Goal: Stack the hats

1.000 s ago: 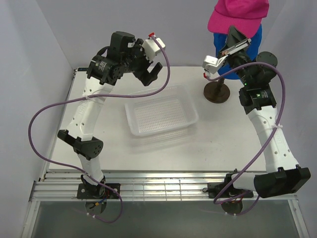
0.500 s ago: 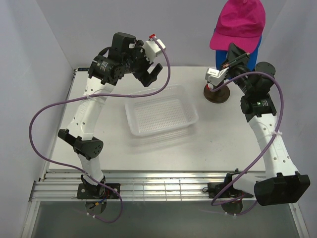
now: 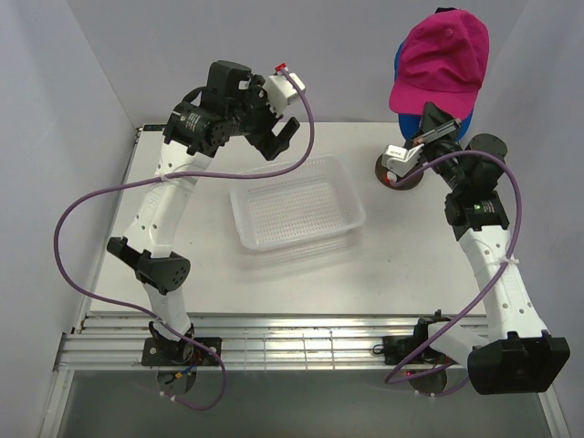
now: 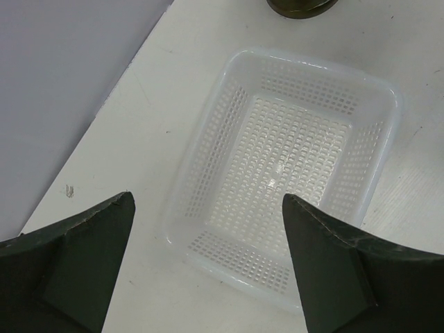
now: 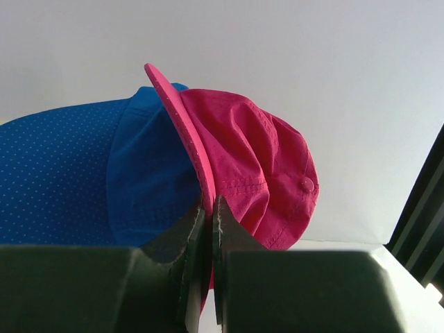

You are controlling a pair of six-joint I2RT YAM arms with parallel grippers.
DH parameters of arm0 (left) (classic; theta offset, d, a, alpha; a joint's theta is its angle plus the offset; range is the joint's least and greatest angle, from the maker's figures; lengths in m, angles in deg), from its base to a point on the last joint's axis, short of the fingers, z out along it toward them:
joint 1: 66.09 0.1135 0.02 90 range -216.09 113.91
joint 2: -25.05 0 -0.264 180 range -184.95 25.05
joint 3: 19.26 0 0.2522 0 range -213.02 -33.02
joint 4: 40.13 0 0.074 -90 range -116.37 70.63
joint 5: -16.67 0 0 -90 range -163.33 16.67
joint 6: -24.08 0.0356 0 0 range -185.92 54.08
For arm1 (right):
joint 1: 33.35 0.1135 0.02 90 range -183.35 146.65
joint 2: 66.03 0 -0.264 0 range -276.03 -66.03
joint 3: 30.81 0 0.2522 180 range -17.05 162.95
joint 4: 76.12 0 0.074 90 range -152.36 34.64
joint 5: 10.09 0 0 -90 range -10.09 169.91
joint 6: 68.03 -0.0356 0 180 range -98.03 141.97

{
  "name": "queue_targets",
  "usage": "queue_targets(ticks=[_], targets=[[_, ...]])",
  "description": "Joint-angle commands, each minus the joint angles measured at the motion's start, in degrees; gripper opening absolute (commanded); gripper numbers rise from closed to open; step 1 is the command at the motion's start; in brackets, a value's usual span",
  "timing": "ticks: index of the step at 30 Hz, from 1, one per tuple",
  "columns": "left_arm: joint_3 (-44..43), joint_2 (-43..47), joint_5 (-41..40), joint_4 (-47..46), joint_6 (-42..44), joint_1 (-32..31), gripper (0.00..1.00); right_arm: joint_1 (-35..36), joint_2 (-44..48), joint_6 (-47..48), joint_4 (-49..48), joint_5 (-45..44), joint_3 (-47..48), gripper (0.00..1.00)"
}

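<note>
1. The right gripper [image 5: 209, 208] has its fingers shut tight on the brim of the magenta cap [image 5: 257, 166], raised at the far right.
2. That cap sits over the blue cap [image 5: 69, 173], crown on crown, high above the brown stand [image 3: 401, 173]. What lies under the blue one is hidden.
3. The left gripper [image 4: 208, 263] has its fingers wide apart, holding nothing, in the air above the tray [image 4: 312, 66].
4. The tray lies mid-table [image 3: 411, 265], left of the stand and apart from it.
</note>
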State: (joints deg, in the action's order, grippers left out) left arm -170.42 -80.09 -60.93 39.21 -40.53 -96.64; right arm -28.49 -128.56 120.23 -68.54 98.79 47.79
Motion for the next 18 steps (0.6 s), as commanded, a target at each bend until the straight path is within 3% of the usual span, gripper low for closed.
queue_targets(ticks=[1,18], targets=[[-0.1,0.5,-0.4,-0.4,-0.8,0.0,0.98,-0.7,0.9,-0.4,-1.6,-0.3,-1.6,0.08],[0.8,0.1,2.5,-0.5,-1.7,0.1,0.98,-1.6,2.0,-1.2,-4.7,-0.8,-3.1,0.08]])
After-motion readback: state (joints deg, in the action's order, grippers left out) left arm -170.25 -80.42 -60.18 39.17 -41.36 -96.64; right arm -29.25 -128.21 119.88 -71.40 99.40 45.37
